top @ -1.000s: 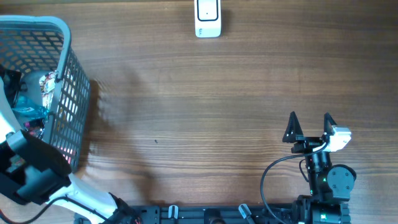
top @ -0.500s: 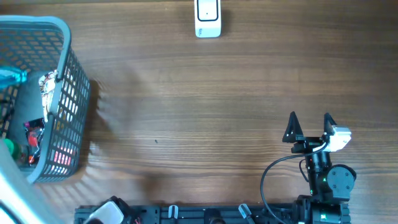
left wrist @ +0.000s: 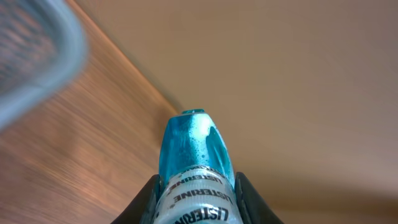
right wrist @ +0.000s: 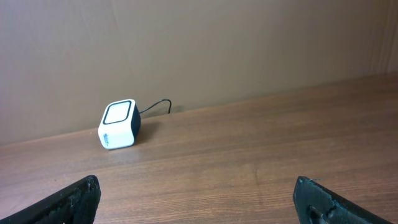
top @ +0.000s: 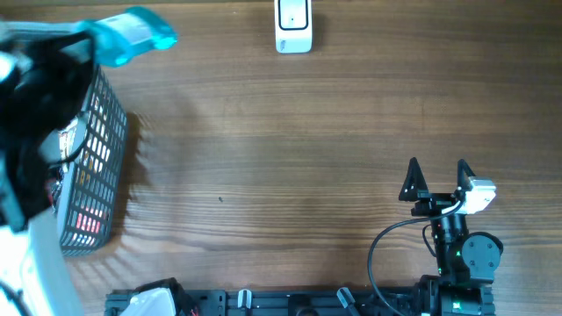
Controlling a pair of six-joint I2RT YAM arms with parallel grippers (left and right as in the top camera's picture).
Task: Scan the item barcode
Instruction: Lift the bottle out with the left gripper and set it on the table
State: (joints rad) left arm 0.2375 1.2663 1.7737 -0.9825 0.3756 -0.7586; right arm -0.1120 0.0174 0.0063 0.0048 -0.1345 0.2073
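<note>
**Bottle up over the basket, carry to scanner is the step in hand**

Nearest the base, at about 4 o'clock in the overhead view: right gripper [top: 437, 167], jaws spread wide, nothing between them, parked over bare table [top: 290, 158]. It is well apart from everything and plays no part in this step, as I judge it.

At 9 o'clock: wire basket [top: 92, 167], other goods inside, too blurred to name.

At 10 to 11 o'clock, above the basket's far rim: left gripper [left wrist: 194, 199] clenched on a blue mouthwash bottle [top: 132, 35]. The wrist view shows a finger on each flank of the bottle, its brand label turned to the camera and one end pointing away. No barcode shows in any view.

Farthest, at 12 o'clock: scanner [top: 293, 26], a small white box with a dark-framed window, cord at its back.

How to do it well, my judgement:
- Carry toward 12 o'clock high enough to clear the basket rim.
- Assume the barcode sits on a hidden side. Roll the wrist until that side meets the window.
- Stop near the window without touching it, and hold steady.
- Keep the fingers off the code. The liquid sloshes, so move smoothly.
</note>
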